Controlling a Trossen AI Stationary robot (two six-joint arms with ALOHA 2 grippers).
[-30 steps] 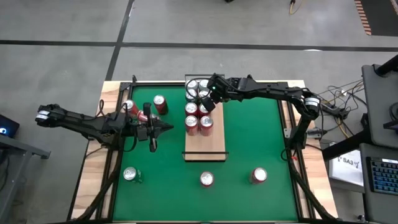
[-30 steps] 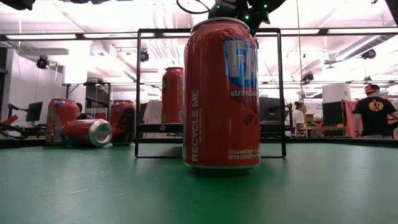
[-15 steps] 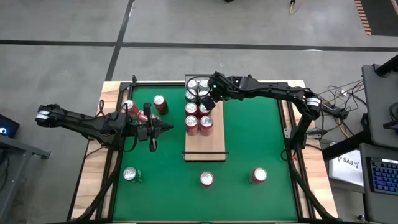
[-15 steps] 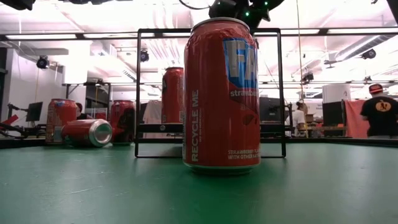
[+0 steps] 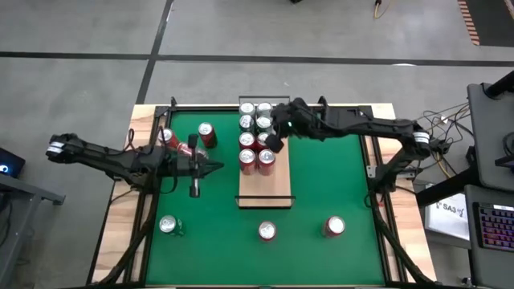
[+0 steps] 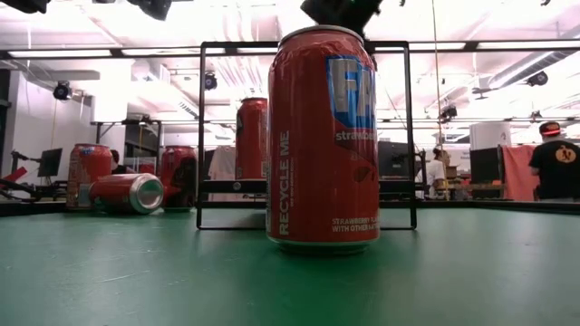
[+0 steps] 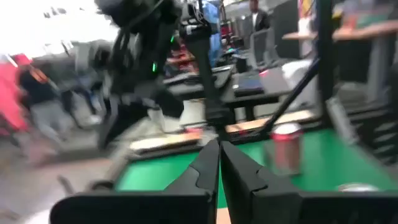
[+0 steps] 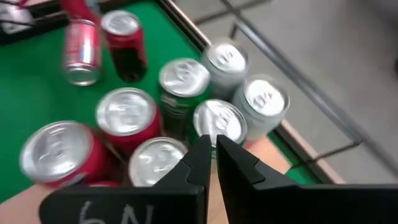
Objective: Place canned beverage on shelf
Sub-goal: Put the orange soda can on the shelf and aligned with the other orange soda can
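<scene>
The shelf lies at frame centre, long axis running top to bottom, carrying eight upright cans on its upper half. Three more cans stand along the green mat below. The right claw hovers closed and empty beside the cluster; the left claw, closed and empty, sits mid-left.

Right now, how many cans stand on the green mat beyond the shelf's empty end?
3: left can, middle can, right can, all in one row; none looks hidden.
</scene>
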